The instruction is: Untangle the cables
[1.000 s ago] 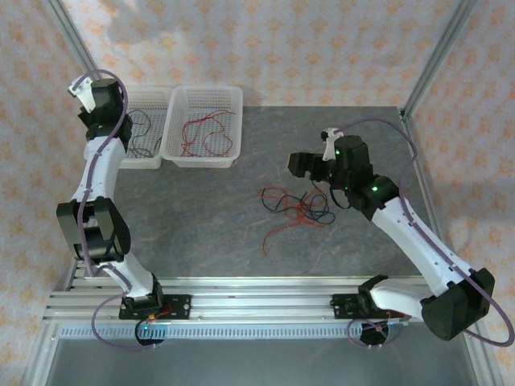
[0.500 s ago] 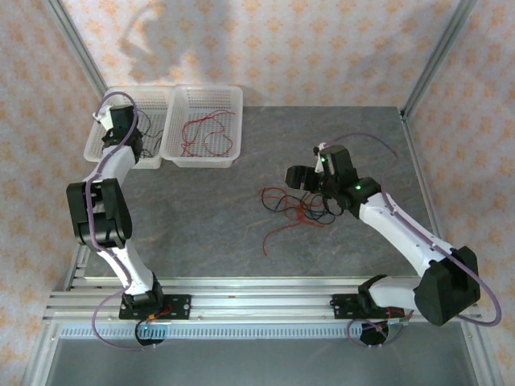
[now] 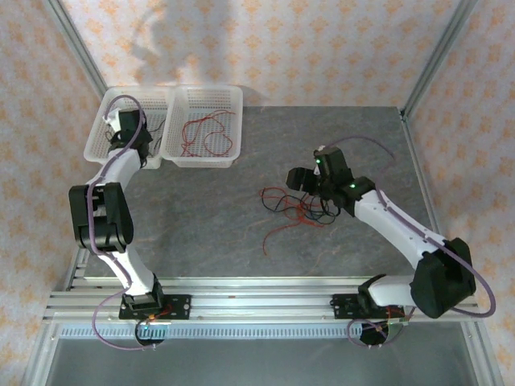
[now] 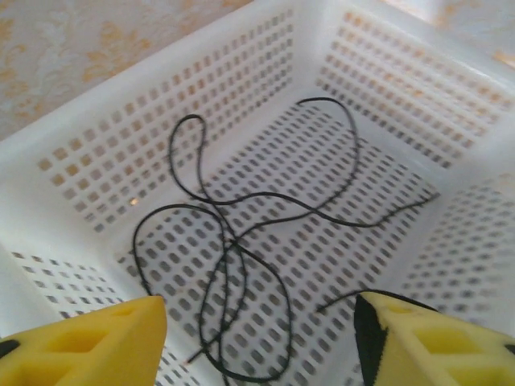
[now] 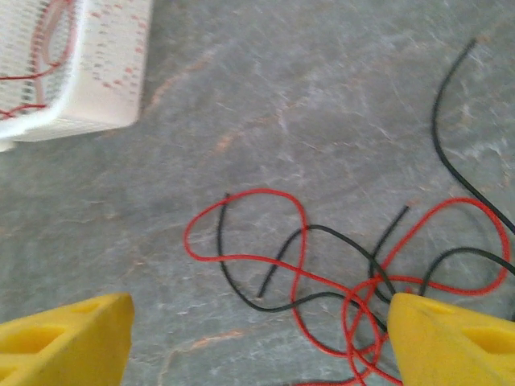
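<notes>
The cables lie as a loose tangle of thin red and black wires [image 3: 295,207] on the grey table, with one red strand [image 3: 273,236] trailing toward the front. In the right wrist view the tangle [image 5: 334,277] sits between and beyond the yellow fingers. My right gripper [image 3: 299,181] [image 5: 257,342] hangs open just above it, touching nothing. My left gripper [image 3: 133,138] [image 4: 257,346] is open above the left white basket [image 3: 103,143] [image 4: 96,153]. Black wires [image 4: 233,257] lie loose on the basket floor, and one strand ends beside the right finger [image 4: 438,342].
A second white basket [image 3: 232,121] [image 5: 121,72] next to the first holds red wires [image 3: 205,133]. Both baskets stand at the table's back left. Metal frame posts [image 3: 422,76] rise at the back corners. Bare grey table [image 3: 193,217] stretches between the baskets and the tangle.
My left arm has come down toward the left basket, and its gripper has opened. The right gripper has shifted slightly lower over the tangle.
</notes>
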